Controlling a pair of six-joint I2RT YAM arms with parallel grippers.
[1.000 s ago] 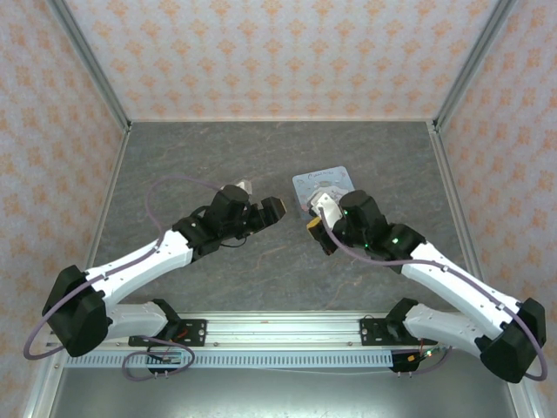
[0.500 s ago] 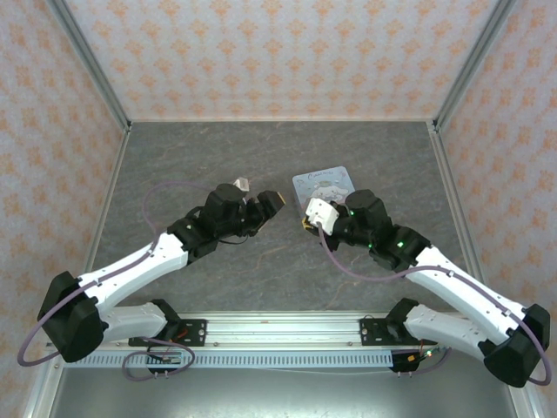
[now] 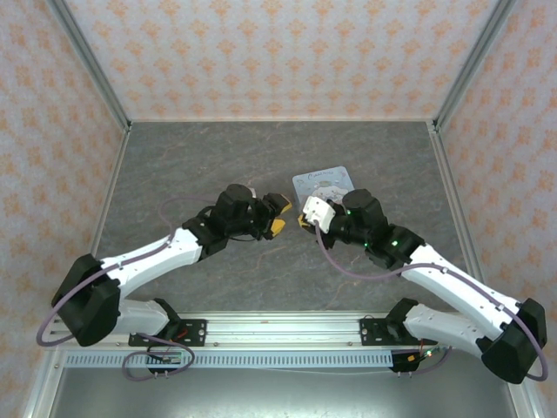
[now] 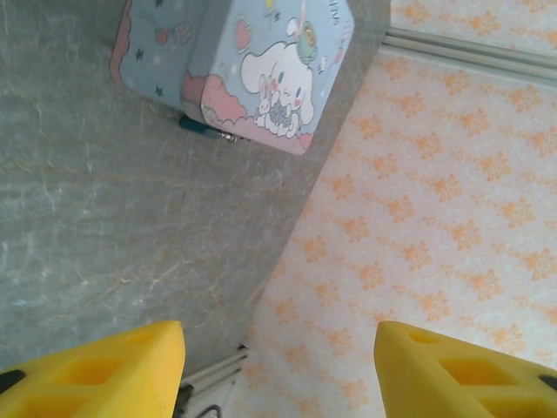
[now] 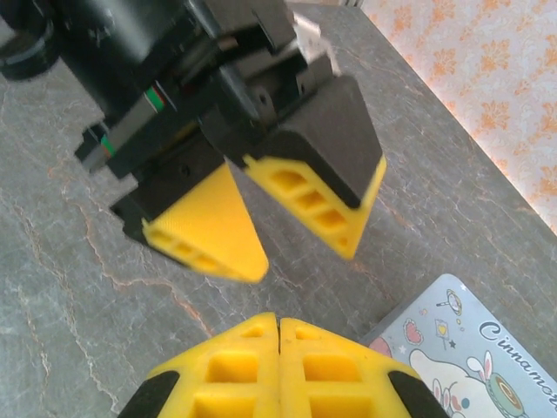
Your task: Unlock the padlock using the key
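Two yellow fingers of the left gripper (image 4: 278,361) are seen spread wide, with nothing between them. Beyond, at about 11 o'clock, the padlock hangs on the side of the tin (image 4: 270,78). Its long axis runs roughly 9 to 3 o'clock, with the teal body leftward and the metal shackle seemingly rightward. The right gripper (image 5: 278,331), its pads pressed together and apparently holding nothing, is judged slightly nearer.

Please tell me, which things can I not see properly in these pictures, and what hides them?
Small padlock with teal-blue body: left wrist view, tiny, against the edge of the pale blue cartoon-printed tin; whether it goes underneath is unclear.
Tin: top edge cuts it there, bottom edge in the right wrist view; top view, the right gripper covers its near edge.
Left gripper: bottom edge cuts its fingers, left wrist view.
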